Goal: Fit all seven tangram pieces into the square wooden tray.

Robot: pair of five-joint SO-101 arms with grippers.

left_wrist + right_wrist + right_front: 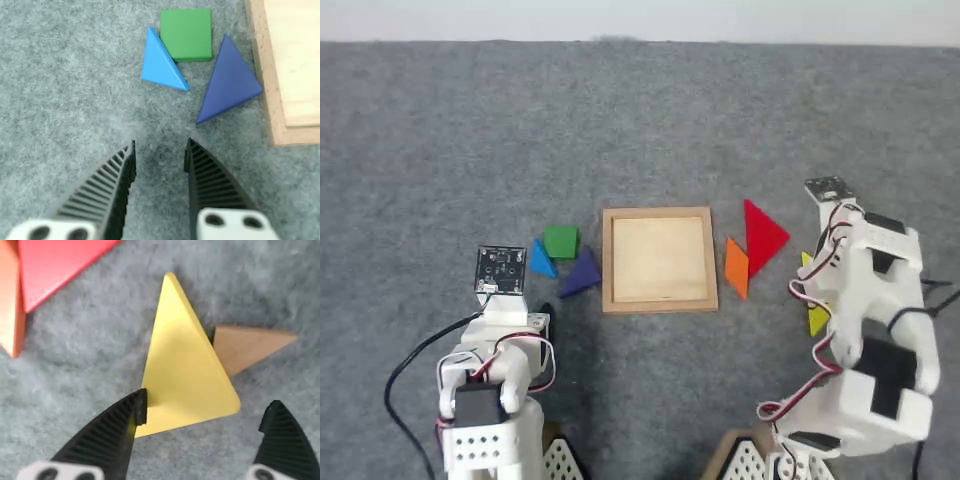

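the right gripper is open wide around the yellow triangle and holds nothing. one finger sits right at the triangle's edge. the other is out past the far side, apart from it. seen from above, this triangle lies at 3 o'clock from the square wooden tray, past the orange piece and the red triangle.

i think the squeeze could go wrong. the triangle's sides slant, so it may spin or pop out when the fingers close. it is flat and thin, so the fingers may slide over the top. the near finger could also shove it into the tan triangle, which lies right against it, and drag both along the fuzzy surface.

the left gripper is a little open with nothing in it. it is at about 8 o'clock from the tray, near the dark blue triangle.
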